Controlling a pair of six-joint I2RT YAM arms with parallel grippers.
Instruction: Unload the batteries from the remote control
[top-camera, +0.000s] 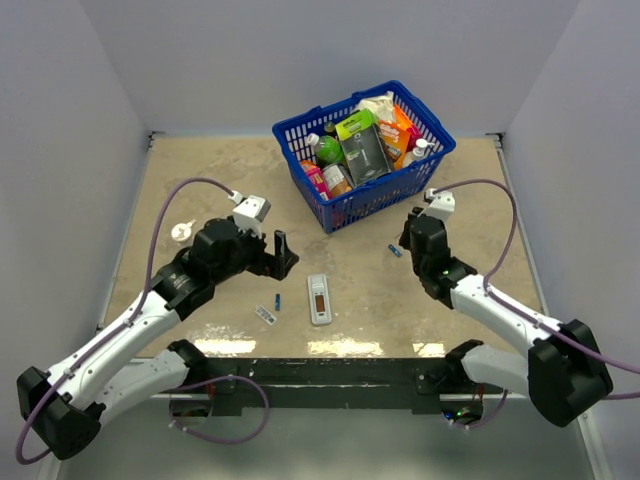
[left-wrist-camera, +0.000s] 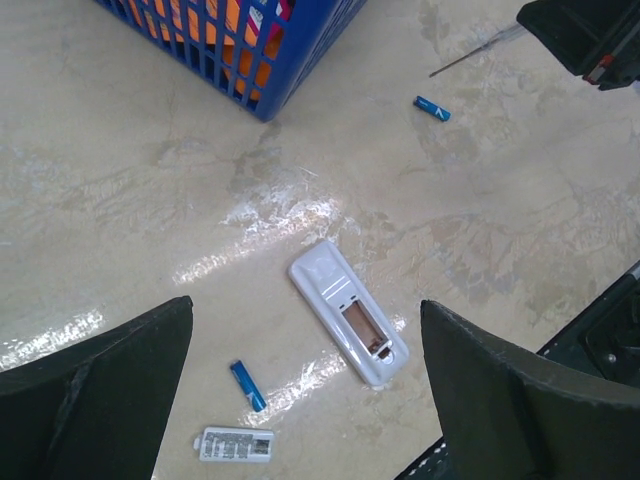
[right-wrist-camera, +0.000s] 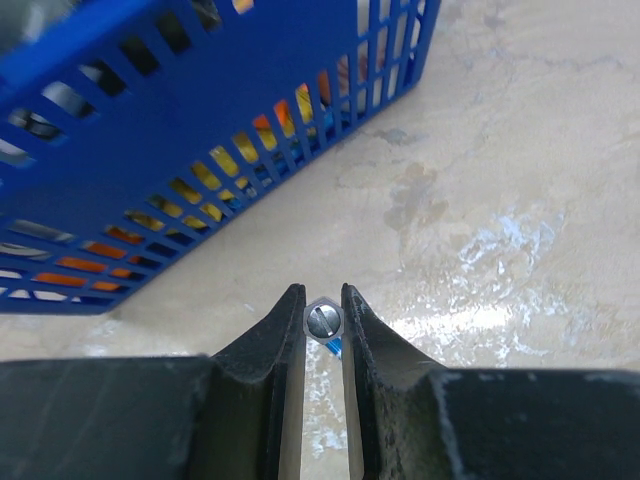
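Screwdriver (right-wrist-camera: 323, 322) pinched in nearly closed right claw (right-wrist-camera: 322, 312); left claw (left-wrist-camera: 305, 345) wide, empty.

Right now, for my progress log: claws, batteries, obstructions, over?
Left claw open, empty. Right claw nearly shut, holding a screwdriver. Remote recess bare; one blue battery beside the cover, other battery near right claw. Nothing blocking.

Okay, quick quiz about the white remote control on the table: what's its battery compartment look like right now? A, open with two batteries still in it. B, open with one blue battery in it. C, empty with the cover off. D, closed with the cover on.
C: in the left wrist view the remote control lies with its recess open and bare, the cover and one blue battery lying apart on the table.
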